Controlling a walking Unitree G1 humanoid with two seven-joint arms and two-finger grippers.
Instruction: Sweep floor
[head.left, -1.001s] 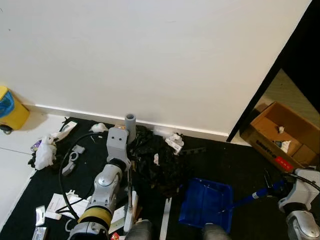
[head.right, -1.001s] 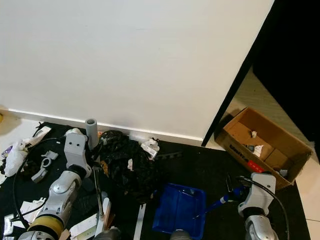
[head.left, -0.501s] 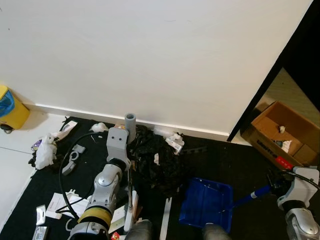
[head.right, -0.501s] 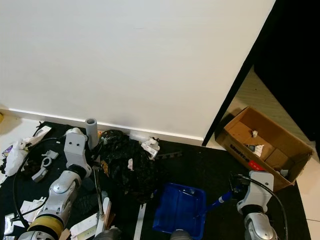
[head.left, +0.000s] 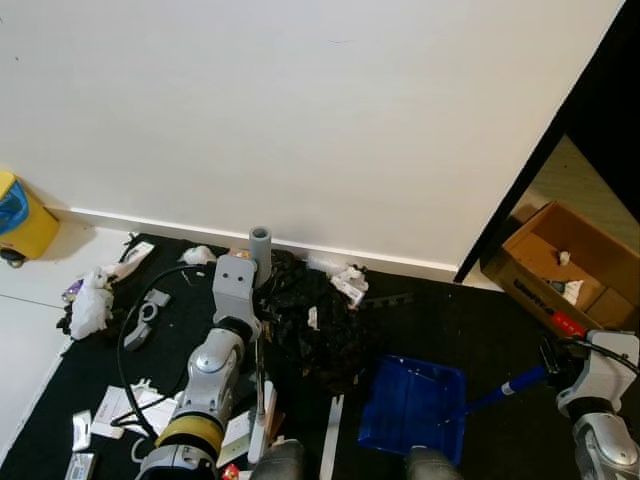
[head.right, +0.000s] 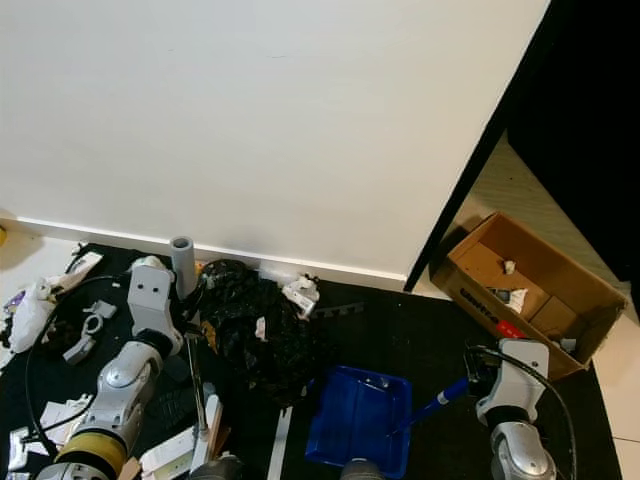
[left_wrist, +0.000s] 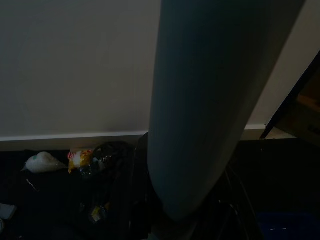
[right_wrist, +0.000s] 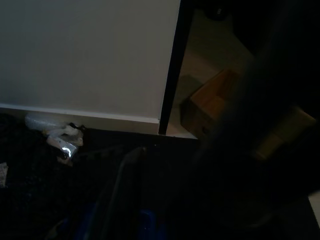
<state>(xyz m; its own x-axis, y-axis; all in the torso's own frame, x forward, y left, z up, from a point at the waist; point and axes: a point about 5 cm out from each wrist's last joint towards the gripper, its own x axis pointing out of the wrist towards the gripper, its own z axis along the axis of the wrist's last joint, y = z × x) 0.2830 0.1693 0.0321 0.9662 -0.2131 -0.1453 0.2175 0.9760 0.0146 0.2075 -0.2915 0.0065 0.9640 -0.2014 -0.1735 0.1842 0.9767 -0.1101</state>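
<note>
From the head views the left gripper is clenched on the grey broom handle, which stands upright before the white wall beside a heap of black rubbish; the left wrist view adds what the head views lose, the handle looming close and dim, with a white wad and a yellow wrapper lying at the skirting board; the right gripper sits low at the right, grasping the blue handle of the dustpan, whose pan rests flat on the black mat just right of the heap; the right wrist view is very dark, making out the dark door frame and the cardboard box beyond it; scraps of white paper and grey parts litter the mat's left side; a yellow bin stands on the pale floor at far left; the open box holds bits of rubbish on a tan floor past the doorway.
</note>
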